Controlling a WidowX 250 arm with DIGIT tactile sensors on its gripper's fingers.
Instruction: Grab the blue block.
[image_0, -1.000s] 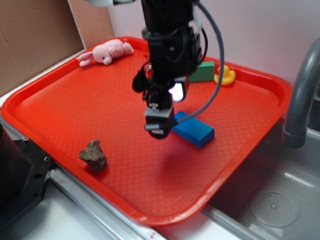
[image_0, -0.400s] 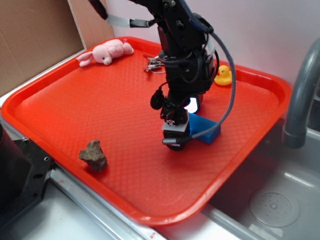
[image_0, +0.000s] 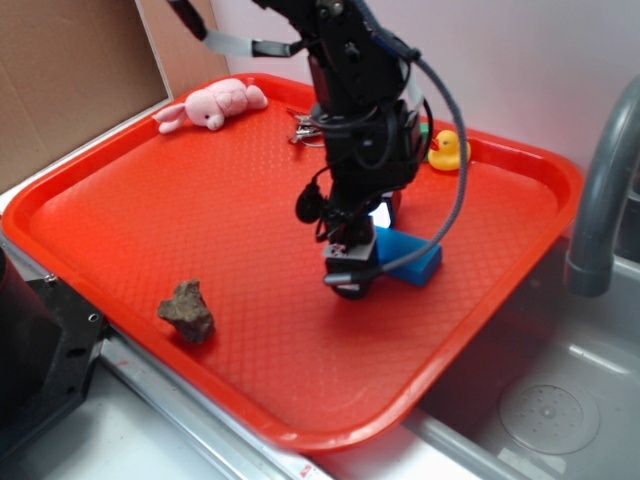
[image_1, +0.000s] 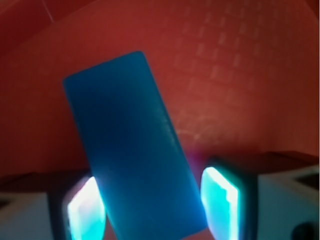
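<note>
The blue block (image_0: 412, 262) lies flat on the red tray (image_0: 120, 210), right of its middle. My gripper (image_0: 352, 280) is down at the block's near-left end and hides part of it. In the wrist view the blue block (image_1: 132, 145) runs slantwise between my fingers, and the gripper (image_1: 152, 210) straddles its near end. The left pad (image_1: 85, 210) sits close against the block. A narrow gap shows between the block and the right pad (image_1: 220, 200). The gripper is open around the block.
A pink plush toy (image_0: 212, 103) lies at the tray's far left corner, a yellow duck (image_0: 449, 150) at the far rim, a brown rock (image_0: 187, 311) near the front. A grey faucet (image_0: 600, 200) and sink (image_0: 560, 400) are to the right.
The gripper has moved right and down, from beside the blue block to straddling its end. The block looks slightly shifted to the right.
</note>
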